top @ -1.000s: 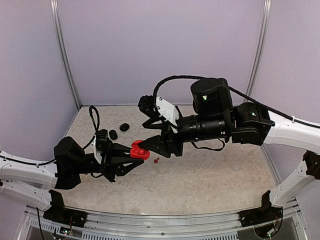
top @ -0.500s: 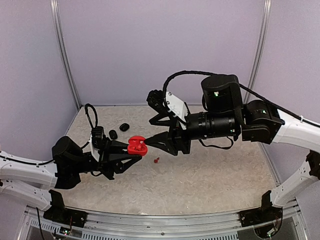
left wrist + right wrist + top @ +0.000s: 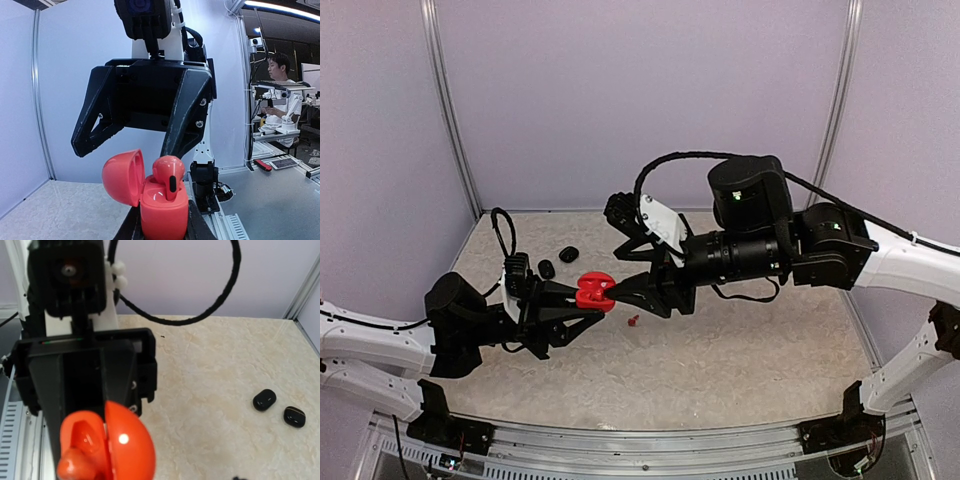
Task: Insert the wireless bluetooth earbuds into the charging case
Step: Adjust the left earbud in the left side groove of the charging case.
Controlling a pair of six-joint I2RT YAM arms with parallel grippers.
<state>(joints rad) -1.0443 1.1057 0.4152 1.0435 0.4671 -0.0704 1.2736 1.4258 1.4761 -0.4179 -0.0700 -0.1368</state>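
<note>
My left gripper is shut on the body of an open red charging case and holds it above the table. In the left wrist view the case stands upright between my fingers, lid swung to the left. One red earbud stands in a socket, sticking up. My right gripper hangs open just above and behind it, one fingertip close to the earbud. A second tiny red earbud lies on the table below. The right wrist view shows the case lid, not its own fingers.
Two shut black pebble-like cases lie on the marbled table behind my left arm; they also show in the right wrist view. Purple walls close the back and sides. A metal rail runs along the near edge.
My left gripper lifted the red case slightly. My right gripper drew back to the right, then came left again to the case.
</note>
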